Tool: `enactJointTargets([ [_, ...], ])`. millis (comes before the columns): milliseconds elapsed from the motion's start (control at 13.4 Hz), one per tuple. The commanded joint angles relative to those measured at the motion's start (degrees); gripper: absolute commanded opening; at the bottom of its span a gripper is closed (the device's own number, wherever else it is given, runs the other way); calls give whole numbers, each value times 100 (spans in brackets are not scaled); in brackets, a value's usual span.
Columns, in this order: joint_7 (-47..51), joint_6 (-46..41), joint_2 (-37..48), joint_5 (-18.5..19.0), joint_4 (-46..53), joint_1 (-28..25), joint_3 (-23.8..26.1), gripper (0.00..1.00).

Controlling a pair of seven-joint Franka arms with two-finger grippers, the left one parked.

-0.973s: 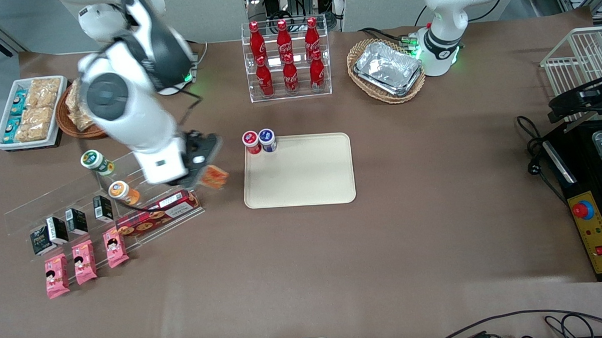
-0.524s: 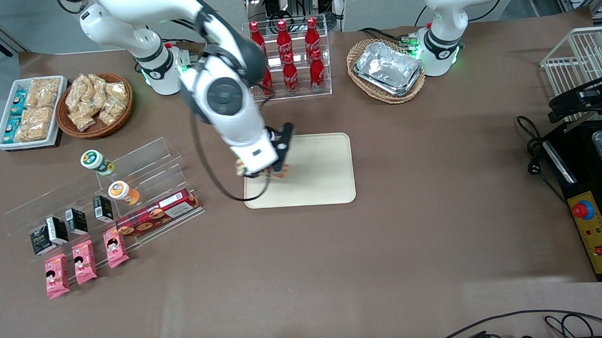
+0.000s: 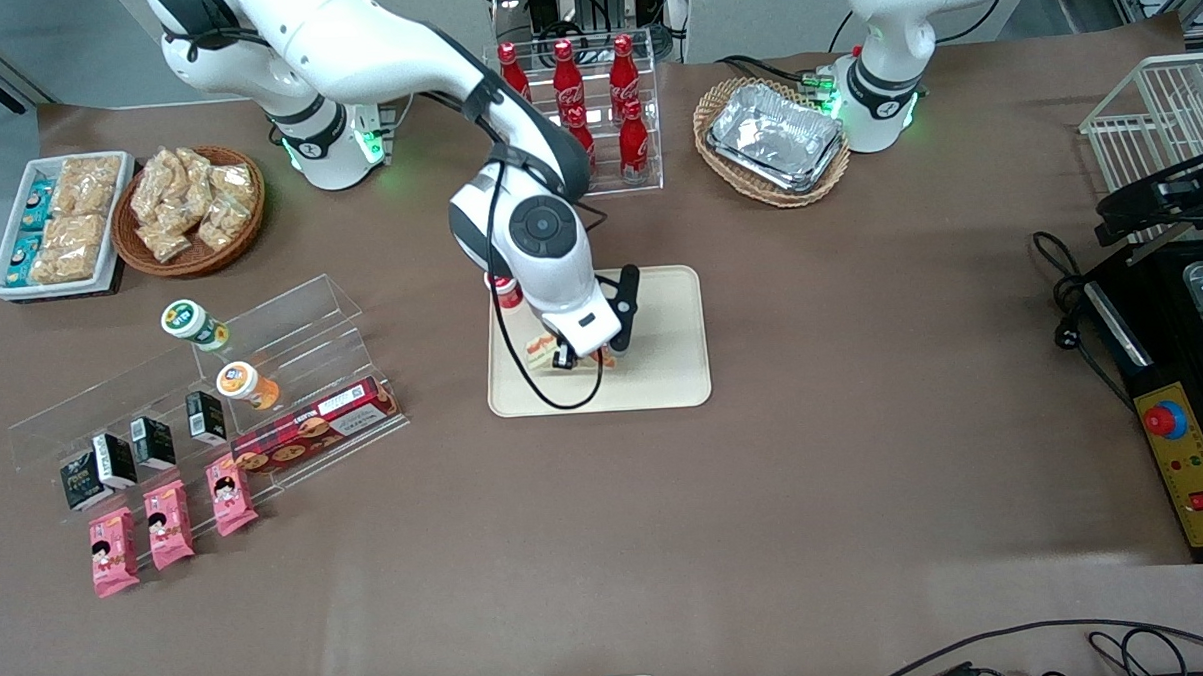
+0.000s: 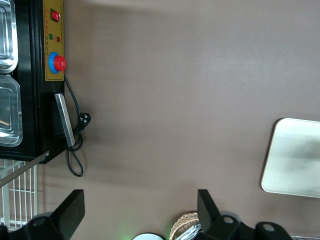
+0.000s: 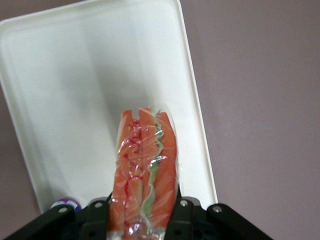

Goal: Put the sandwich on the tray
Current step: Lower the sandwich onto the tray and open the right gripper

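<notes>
Over the tray (image 3: pixel 663 376), claw (image 3: pixel 577 359) grips sandwich (image 5: pixel 145 165) near cups (image 3: pixel 503 286).

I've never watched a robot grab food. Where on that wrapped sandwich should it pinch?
Probably across the flat bread faces, from above. The gripper holds the sandwich that way over the tray, its layered edge out front: the wedge is thin there.

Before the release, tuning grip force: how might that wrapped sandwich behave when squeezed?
Held in the claw above the tray, the sandwich looks soft: bread and layered filling probably compress. Its clear wrap looks glossy and creased, so possibly slippery. Likely light for its size.
</notes>
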State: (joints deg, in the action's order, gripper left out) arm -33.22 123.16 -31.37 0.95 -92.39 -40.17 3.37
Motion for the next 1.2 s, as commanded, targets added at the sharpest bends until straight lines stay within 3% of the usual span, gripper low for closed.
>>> enactJointTargets([
  [0,0,190,-395,229,282,9,-3,38],
  [524,18,577,-888,353,520,-175,-38,41],
  [673,70,621,-941,344,520,-176,-38,58],
  [823,289,648,-967,344,520,-176,-38,100],
  [1122,299,595,-880,292,625,-88,-56,100],
])
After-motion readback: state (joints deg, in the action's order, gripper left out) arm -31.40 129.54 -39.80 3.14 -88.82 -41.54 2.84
